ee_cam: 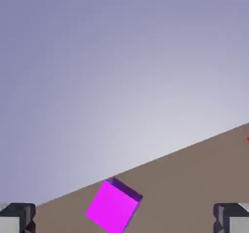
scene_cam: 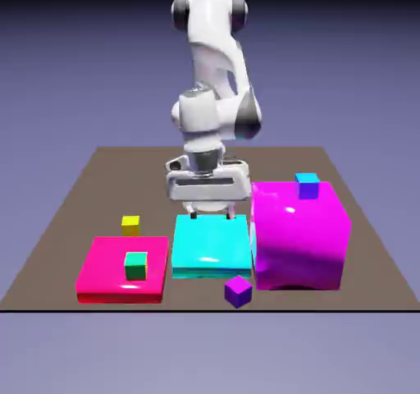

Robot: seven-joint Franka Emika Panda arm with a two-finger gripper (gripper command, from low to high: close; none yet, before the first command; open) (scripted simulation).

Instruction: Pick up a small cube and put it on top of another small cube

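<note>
With its claw (scene_cam: 212, 216) spread and empty, the arm has yet to lift the near purple cube (scene_cam: 239, 291); stacking remains.

The scene is brightly lit; glossy highlights are thrown on the cyan slab (scene_cam: 212, 240) and the magenta block (scene_cam: 299, 232). The block's near face is shaded in its lower part. Edges are rendered mostly crisply.
</note>
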